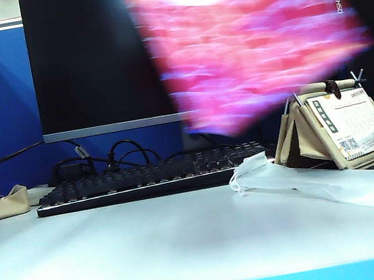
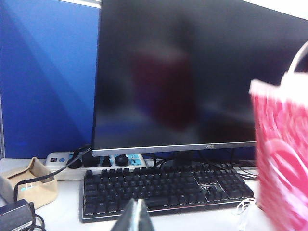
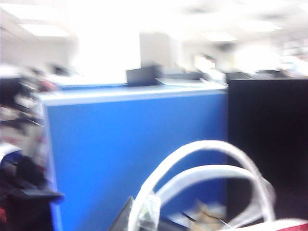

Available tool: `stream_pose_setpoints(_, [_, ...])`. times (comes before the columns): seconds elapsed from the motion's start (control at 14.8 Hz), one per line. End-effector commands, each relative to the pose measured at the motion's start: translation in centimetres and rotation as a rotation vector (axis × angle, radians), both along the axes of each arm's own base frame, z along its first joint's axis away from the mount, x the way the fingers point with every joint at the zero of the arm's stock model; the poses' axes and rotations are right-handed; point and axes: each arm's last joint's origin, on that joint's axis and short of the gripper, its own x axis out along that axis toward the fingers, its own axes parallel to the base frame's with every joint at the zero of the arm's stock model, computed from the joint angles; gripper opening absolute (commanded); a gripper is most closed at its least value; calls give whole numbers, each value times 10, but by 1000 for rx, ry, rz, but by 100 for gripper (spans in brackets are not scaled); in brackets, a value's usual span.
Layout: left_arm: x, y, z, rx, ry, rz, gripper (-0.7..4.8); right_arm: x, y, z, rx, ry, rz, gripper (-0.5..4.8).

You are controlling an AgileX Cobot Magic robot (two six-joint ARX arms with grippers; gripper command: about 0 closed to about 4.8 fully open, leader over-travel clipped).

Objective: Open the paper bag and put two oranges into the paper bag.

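Paper bag point(image 1: 250, 43) is off the table point(image 1: 156, 253), up in the air over the back right part, heavily motion-blurred in the exterior view: magenta-red smear with a white patch at top, in front of the monitor point(image 1: 94, 55). Its lower edge hangs above the desk calendar point(image 1: 346, 124) near the right edge.

Left hand point(image 2: 137, 216): only the dark tips show in the left wrist view, pressed together, nothing between them. It sits above the front of the keyboard point(image 2: 163, 190), clear of the bag, whose magenta side and white handle fill the side of that view.

Right hand point(image 3: 129, 216): barely in its own view, just a dark edge next to the bag's two white handles point(image 3: 202, 168). Fingers read as closed, holding the bag by its handles. View is blurred, blue partition point(image 3: 134, 154) behind.

White translucent sheet point(image 1: 323, 182) lies crumpled on the table near the right edge, in front of the calendar. Keyboard runs along the back, power strip point(image 2: 72, 161) and beige pouch point(image 1: 9, 202) at back left.

Oranges not visible in any view.
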Motion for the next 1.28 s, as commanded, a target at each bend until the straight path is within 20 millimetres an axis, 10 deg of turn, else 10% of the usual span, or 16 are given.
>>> stream_pose_setpoints(0.07, [0, 0, -2, 1, 24, -8, -6, 21, 17, -19, -22, 59, 27, -6])
stream_pose_setpoints(0.61, [7, -2, -24, 4, 141, -50, -6, 67, 39, -68, -147, 96, -4, -6])
stream_pose_setpoints(1.01, [7, -2, -24, 4, 142, -49, -6, 74, 34, -67, -121, 51, -35, -5])
stream_pose_setpoints(1.15, [7, -2, -24, 4, 141, -50, -6, 79, 28, -68, -100, 97, -107, 171])
stream_pose_setpoints(1.28, [7, -2, -24, 4, 141, -50, -6, 81, 25, -68, -93, 108, -134, 224])
